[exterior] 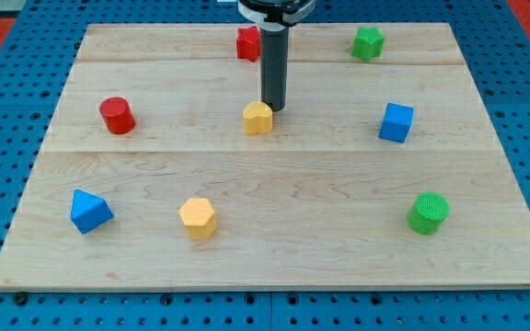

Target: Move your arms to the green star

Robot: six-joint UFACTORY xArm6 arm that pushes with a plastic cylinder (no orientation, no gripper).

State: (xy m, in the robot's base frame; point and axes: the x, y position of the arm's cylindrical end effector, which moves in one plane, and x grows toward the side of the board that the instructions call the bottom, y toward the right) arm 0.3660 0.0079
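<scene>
The green star (368,42) lies near the view's top right on the wooden board (274,248). My tip (273,108) is at the board's upper middle, just right of and touching or nearly touching a yellow block (258,118). The green star is well to the right of and above my tip. A red block (248,42) sits just left of the rod, near the view's top.
A red cylinder (117,115) is at the left. A blue cube (396,122) is at the right. A blue triangular block (89,211) and a yellow hexagonal block (197,218) are at the lower left. A green cylinder (428,212) is at the lower right.
</scene>
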